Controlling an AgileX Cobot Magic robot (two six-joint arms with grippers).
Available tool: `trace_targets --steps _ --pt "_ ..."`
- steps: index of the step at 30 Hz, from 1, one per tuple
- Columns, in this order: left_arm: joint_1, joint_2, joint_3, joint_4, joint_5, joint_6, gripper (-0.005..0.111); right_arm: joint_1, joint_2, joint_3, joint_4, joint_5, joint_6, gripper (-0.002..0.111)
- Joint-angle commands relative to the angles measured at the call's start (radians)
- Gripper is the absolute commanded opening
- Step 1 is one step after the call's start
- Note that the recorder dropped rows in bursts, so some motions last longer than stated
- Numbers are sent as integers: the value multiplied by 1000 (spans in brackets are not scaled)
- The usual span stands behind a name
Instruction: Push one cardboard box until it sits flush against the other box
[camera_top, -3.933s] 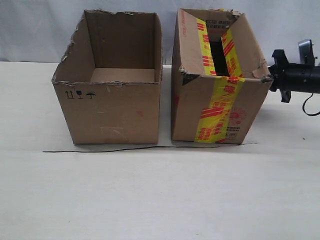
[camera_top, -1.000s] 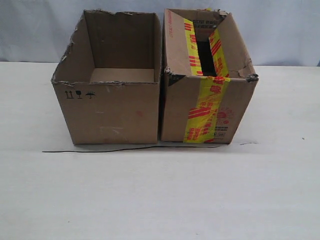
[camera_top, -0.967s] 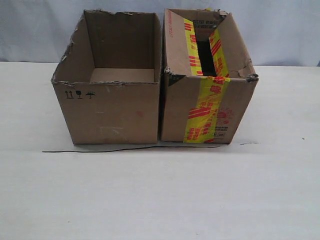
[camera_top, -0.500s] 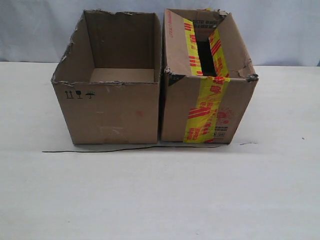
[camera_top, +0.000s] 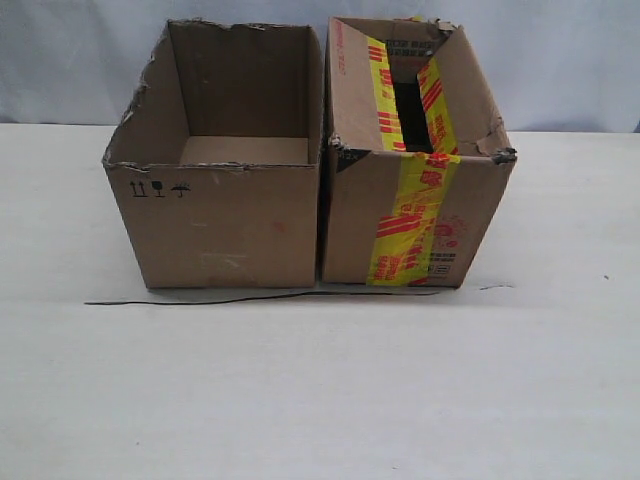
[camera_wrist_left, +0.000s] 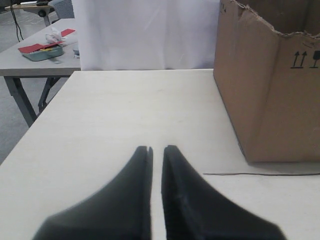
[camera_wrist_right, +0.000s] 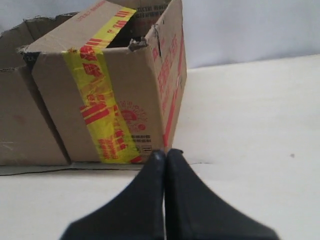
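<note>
The cardboard box (camera_top: 415, 205) with yellow-and-red tape and a dented corner stands on the white table, its left side against the other box (camera_top: 225, 215), a plain carton with a ragged rim and small black symbols. Only a thin dark seam shows between them. Neither gripper appears in the exterior view. In the right wrist view my right gripper (camera_wrist_right: 166, 151) is shut and empty, high over the table, a little short of the cardboard box (camera_wrist_right: 125, 100). My left gripper (camera_wrist_left: 157, 148) has its jaws nearly together, holding nothing, well clear of the other box (camera_wrist_left: 270, 95).
A thin black wire (camera_top: 250, 297) lies on the table (camera_top: 320, 390) along the front of both boxes. A grey side table (camera_wrist_left: 35, 62) with a red-and-teal item stands beyond the table's edge in the left wrist view. A white curtain hangs behind.
Since 3.9 s ago the cardboard box has slid left against the other box, and the right arm has left the exterior view. Neither box has moved in the last second.
</note>
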Motion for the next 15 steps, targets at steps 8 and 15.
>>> trace_targets --steps 8,15 --pt "-8 -1 2 -9 -12 -4 0 -97 -136 5 -376 16 3 0" --pt "-8 -1 2 -9 -12 -4 0 -103 -136 94 -387 6 8 0"
